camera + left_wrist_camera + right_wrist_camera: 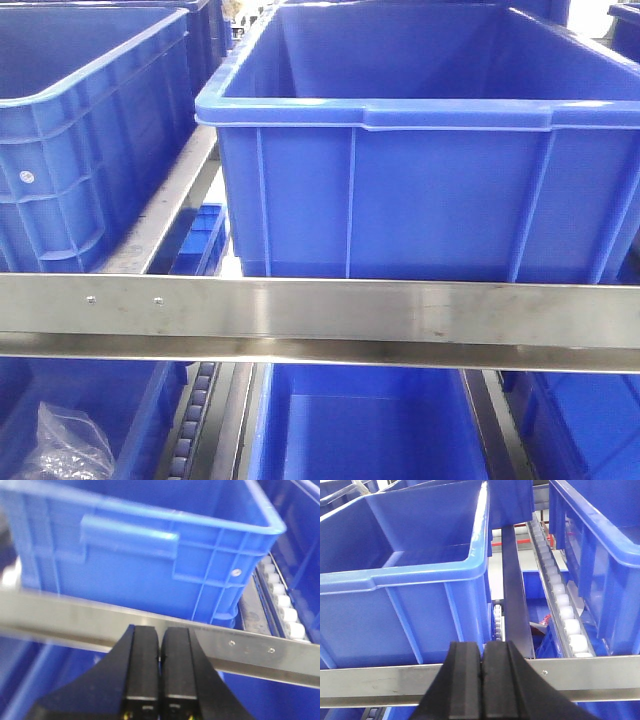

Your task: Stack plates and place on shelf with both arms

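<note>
Closed black fingers (481,680), bases cropped

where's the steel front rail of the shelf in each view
Exterior front view: the steel front rail runs full width across the lower middle, under the blue crates.
Left wrist view: it slants across the lower half, just beyond the shut left claw.
Right wrist view: it crosses the bottom, behind the shut right claw.
Shared landmark: the blue crate sitting directly behind the rail.
</note>
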